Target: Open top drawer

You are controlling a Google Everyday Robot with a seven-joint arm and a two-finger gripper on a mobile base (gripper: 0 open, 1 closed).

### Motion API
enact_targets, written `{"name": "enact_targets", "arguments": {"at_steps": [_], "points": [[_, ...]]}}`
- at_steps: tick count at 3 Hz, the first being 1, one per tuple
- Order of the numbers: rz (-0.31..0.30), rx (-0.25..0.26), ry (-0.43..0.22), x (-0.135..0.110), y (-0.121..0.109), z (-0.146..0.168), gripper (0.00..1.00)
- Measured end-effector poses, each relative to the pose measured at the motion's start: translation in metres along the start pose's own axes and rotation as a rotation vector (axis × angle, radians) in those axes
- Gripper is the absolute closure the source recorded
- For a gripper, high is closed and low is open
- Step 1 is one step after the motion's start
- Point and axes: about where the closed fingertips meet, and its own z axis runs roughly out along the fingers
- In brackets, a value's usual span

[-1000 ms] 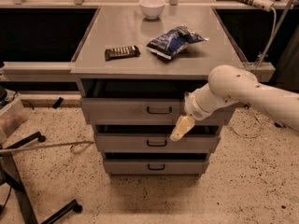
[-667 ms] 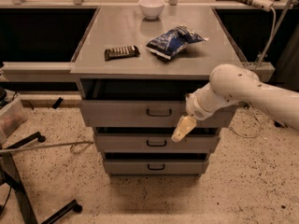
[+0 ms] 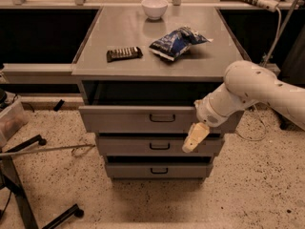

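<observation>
The top drawer (image 3: 124, 119) is the widest of three grey drawers under the grey table. Its long front panel has a small black loop handle (image 3: 162, 118) at the centre. It stands pulled out a little, with a dark gap behind the panel. My gripper (image 3: 195, 138), cream-coloured, hangs down and to the left from the white arm (image 3: 248, 89). It is to the right of the handle, in front of the top drawer's lower edge and the middle drawer (image 3: 128, 146). It holds nothing that I can see.
On the tabletop (image 3: 119, 27) lie a white bowl (image 3: 155, 7), a blue snack bag (image 3: 177, 41) and a dark bar (image 3: 124, 54). The bottom drawer (image 3: 133, 171) is shut. A black stand's legs (image 3: 19, 185) and a rod are at the left on the speckled floor. Cables hang at the right.
The top drawer's front has come a little farther out towards me. My gripper has shifted slightly right and towards me.
</observation>
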Motion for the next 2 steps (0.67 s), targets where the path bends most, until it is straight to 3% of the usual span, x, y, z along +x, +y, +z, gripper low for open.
{"name": "enact_targets", "arguments": {"at_steps": [1, 2], "points": [[0.0, 0.0, 0.0, 0.0, 0.0, 0.0, 0.0], [-0.013, 0.063, -0.019, -0.01, -0.007, -0.004, 0.0]]}}
